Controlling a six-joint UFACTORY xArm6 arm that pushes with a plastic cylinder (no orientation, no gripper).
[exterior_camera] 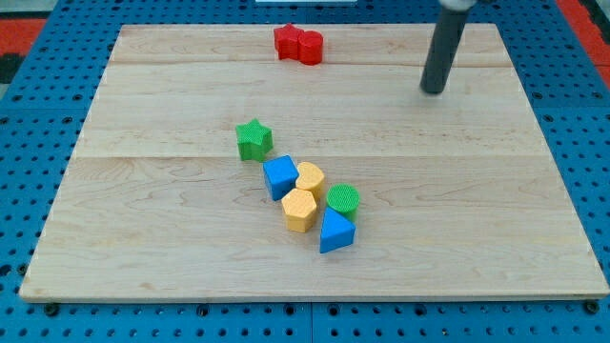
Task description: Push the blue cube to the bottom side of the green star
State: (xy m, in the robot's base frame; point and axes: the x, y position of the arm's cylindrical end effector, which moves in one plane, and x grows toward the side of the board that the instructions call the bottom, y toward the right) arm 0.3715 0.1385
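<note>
The green star [254,139] sits left of the board's middle. The blue cube [280,177] lies just below and to the right of it, a small gap between them. The cube touches a yellow block [311,178] on its right. My tip [434,91] is at the view's upper right, far from the cube and the star, touching no block.
A yellow hexagon block [300,210], a green cylinder [343,201] and a blue triangle block [335,232] cluster below and right of the cube. Two red blocks [298,44] sit near the board's top edge. The wooden board [143,248] lies on a blue pegboard.
</note>
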